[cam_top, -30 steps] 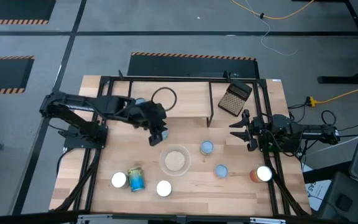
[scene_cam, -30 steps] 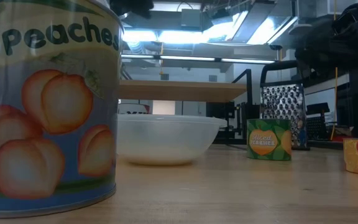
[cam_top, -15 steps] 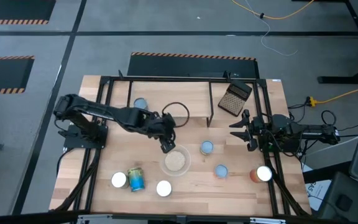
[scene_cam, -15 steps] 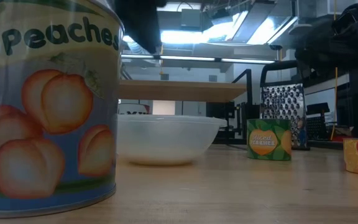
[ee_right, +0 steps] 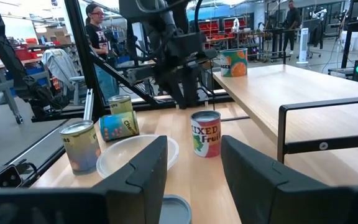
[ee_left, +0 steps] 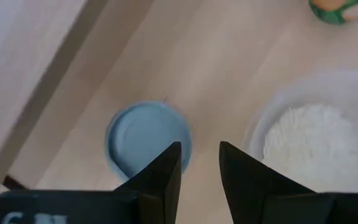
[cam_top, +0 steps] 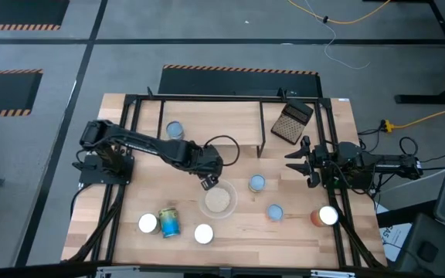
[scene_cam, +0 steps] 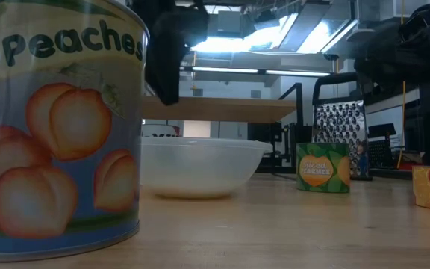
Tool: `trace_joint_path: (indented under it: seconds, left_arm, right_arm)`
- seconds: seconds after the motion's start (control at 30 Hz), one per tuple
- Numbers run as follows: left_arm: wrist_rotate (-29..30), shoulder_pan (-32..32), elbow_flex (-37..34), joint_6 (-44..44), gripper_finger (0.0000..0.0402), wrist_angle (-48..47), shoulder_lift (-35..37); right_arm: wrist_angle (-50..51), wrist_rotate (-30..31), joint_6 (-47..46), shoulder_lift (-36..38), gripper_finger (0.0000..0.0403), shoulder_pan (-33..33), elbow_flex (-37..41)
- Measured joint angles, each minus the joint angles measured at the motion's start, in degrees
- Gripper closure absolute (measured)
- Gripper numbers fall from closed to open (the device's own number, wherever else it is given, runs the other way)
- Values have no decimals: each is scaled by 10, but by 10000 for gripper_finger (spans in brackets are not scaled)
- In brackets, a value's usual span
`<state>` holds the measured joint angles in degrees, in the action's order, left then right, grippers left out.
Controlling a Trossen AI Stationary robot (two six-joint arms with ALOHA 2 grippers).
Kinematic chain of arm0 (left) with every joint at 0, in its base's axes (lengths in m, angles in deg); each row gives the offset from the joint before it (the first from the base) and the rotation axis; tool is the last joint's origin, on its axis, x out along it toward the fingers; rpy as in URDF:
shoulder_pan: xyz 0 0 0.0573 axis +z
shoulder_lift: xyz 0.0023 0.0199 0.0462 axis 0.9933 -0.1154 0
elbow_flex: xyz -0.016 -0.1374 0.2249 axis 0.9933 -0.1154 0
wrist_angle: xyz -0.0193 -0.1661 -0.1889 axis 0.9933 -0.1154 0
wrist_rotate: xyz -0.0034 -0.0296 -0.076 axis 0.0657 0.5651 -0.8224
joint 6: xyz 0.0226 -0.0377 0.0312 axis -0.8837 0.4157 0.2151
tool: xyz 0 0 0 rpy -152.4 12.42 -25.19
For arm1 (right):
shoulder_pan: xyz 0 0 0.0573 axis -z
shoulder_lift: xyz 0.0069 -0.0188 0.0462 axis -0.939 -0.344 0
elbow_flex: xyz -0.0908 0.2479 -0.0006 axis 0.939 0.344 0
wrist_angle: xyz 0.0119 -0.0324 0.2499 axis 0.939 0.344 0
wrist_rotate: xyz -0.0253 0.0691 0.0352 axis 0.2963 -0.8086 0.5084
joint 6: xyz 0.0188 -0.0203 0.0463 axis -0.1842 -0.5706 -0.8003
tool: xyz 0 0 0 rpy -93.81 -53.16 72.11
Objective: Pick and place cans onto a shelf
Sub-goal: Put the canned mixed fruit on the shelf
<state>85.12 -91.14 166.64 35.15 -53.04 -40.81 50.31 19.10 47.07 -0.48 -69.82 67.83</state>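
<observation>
The left gripper (cam_top: 206, 182) has come down from where it hung a second ago, and now hovers at the far rim of the bowl (cam_top: 218, 200) near the table's (cam_top: 130, 208) middle. Its jaws stand a little apart and hold nothing. One can (cam_top: 174, 129) sits on the shelf toward the left edge.

The right gripper (cam_top: 298, 161) waits at the table's right edge, jaws part open and empty.

The left wrist view shows a blue-topped can (ee_left: 146, 138) beyond the fingers (ee_left: 160, 180), beside the bowl of pale grains (ee_left: 316, 140). The low view alone reads the "Peaches" can (scene_cam: 58, 127) close up and the grater (scene_cam: 340, 127) behind a sliced-peaches can (scene_cam: 323, 168). The right wrist view alone shows a person (ee_right: 98, 37) beyond the table and a mixed-fruit can (ee_right: 205, 133).
</observation>
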Motion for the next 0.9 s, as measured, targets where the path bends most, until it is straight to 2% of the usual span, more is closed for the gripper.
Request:
trace_joint_path:
  seconds: [0.2, 0.9]
  left_arm:
    - [20, 0, 2, 3, 301, 5, -14]
    - [29, 0, 0, 2, 301, -14, -72]
  right_arm:
    - [0, 0, 0, 0, 247, 0, 0]
    - [2, 0, 0, 1, 247, 0, 0]
